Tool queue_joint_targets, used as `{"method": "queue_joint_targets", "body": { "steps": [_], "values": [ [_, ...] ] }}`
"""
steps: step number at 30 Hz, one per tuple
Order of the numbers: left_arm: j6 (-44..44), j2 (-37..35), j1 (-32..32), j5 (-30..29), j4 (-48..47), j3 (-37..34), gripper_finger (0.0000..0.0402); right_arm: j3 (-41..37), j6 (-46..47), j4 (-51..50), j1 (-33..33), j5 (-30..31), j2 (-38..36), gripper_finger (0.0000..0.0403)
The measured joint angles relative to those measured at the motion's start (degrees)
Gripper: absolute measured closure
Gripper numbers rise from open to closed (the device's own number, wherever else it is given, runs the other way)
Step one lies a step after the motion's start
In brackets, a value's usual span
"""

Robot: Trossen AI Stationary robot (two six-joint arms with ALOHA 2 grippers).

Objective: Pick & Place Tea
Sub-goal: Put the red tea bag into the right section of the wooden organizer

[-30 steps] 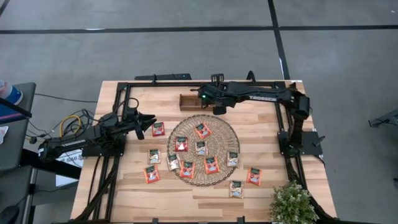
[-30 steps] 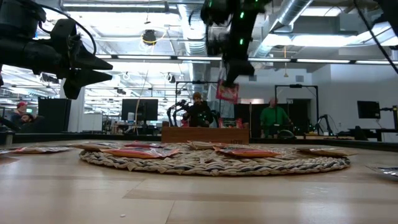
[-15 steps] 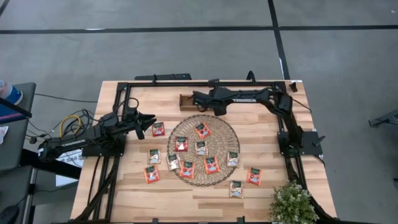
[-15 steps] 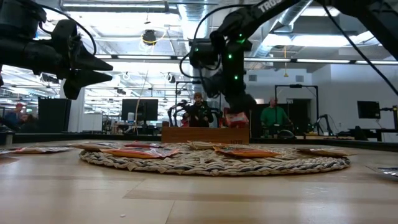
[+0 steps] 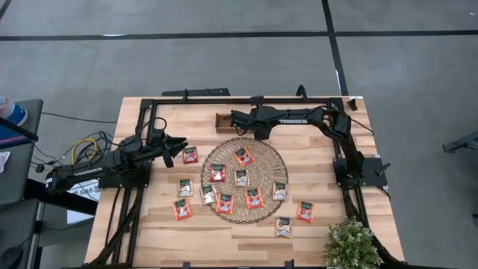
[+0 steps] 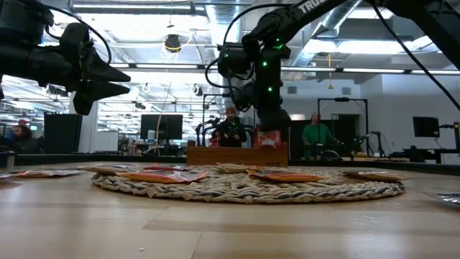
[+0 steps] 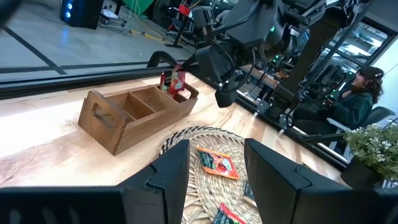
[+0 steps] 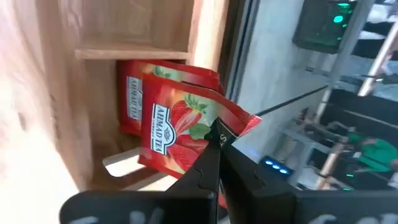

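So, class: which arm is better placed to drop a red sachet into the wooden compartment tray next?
Right: the right gripper is shut on a red strawberry sachet inside the brown wooden compartment tray; the left gripper hangs open, empty, beside the mat.

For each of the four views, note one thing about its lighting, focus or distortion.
High view: even light, soft shadows beside the woven mat. Low view: bright ceiling lamps behind leave the right gripper in silhouette; the nearest table is blurred. Left wrist view: the left gripper is soft, the wooden tray sharp. Right wrist view: the red sachet is sharp, the background blurred.
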Motion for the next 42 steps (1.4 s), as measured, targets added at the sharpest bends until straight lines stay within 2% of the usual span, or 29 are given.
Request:
{"method": "queue_joint_targets", "body": {
  "steps": [3,27,32,42],
  "values": [
    [0.00,-0.02,0.01,0.00,0.00,0.00,0.0256,0.00,2.47,-0.09,0.04,-2.51,0.02,0.0402],
    [-0.11,-0.02,-0.01,-0.01,0.00,0.00,0.0256,0.00,2.58,0.04,-0.87,-2.74,0.02,0.0399],
    [-0.13,0.00,-0.01,0.00,0.00,0.00,0.0256,0.00,2.53,0.05,-0.87,-6.78,0.02,0.0367],
    [-0.13,0.00,0.00,-0.02,0.00,0.00,0.0256,0.00,1.60,0.06,-0.94,-5.34,0.02,0.0304]
  ]
}}
